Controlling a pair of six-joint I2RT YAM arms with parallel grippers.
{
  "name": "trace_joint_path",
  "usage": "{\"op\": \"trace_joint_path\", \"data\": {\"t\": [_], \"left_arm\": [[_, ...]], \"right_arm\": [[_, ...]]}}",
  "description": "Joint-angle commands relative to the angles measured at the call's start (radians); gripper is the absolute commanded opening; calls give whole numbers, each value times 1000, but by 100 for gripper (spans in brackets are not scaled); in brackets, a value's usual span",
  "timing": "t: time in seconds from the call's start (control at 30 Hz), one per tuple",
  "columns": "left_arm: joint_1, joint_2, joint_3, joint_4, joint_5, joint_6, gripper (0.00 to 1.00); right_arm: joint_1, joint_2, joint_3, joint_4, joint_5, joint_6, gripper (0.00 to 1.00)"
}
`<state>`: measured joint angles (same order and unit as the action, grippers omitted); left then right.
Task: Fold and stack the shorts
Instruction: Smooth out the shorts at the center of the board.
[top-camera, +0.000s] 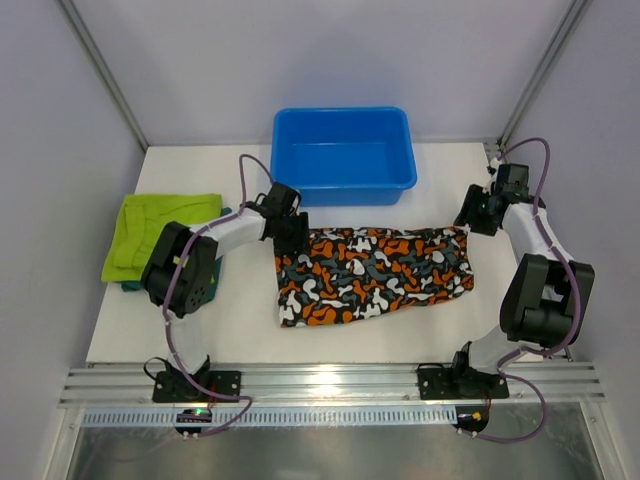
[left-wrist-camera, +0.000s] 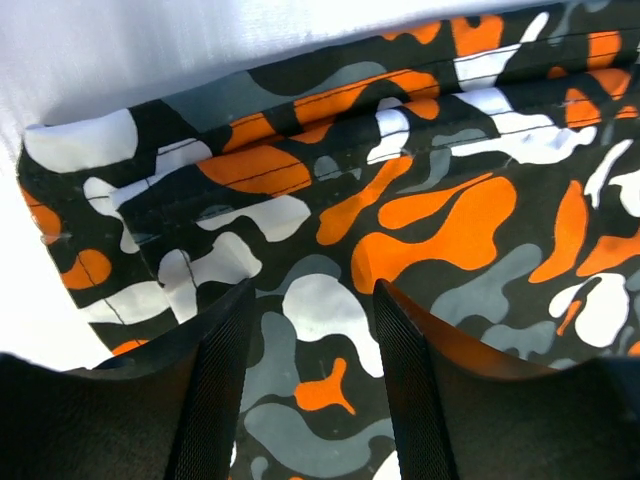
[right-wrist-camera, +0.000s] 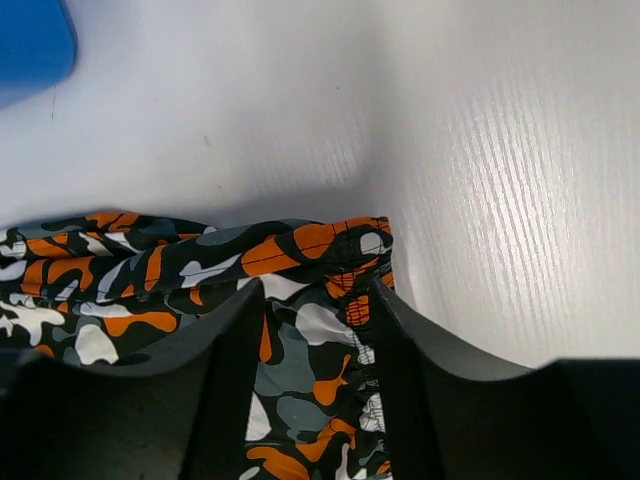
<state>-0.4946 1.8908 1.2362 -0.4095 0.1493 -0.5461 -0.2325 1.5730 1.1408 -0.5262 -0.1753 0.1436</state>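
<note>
Top external view: camouflage shorts (top-camera: 375, 272) lie spread mid-bench (top-camera: 250, 340) before the blue tub (top-camera: 343, 150). The left tool (top-camera: 290, 232) and right tool (top-camera: 470, 222) sit at the far corners, each with fingers parted over the cloth. Limp and light, the cloth looks best pinched at those seamed corners. The teal shorts (top-camera: 128, 286) are mostly hidden under the folded lime pair (top-camera: 150, 235).

Table (top-camera: 400, 335): tub (top-camera: 345, 190), camouflage shorts (top-camera: 380, 270), perhaps teal (top-camera: 130, 286)

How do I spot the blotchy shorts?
Find the blue tub at the back of the table. The camouflage shorts lie spread just in front of it. Only they are patterned, orange, black, white and grey; the lime shorts at left are plain.
</note>
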Motion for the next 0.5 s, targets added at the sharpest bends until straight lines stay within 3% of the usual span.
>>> {"op": "trace_joint_path", "data": {"t": [0.0, 0.33, 0.47], "left_arm": [[17, 33, 34, 34, -28, 21, 54], [143, 175, 184, -103, -65, 136, 54], [151, 156, 198, -126, -50, 172, 54]], "right_arm": [[-10, -8, 7, 23, -9, -2, 55], [-53, -5, -108, 147, -137, 60, 60], [-54, 19, -110, 172, -199, 62, 60]]}}
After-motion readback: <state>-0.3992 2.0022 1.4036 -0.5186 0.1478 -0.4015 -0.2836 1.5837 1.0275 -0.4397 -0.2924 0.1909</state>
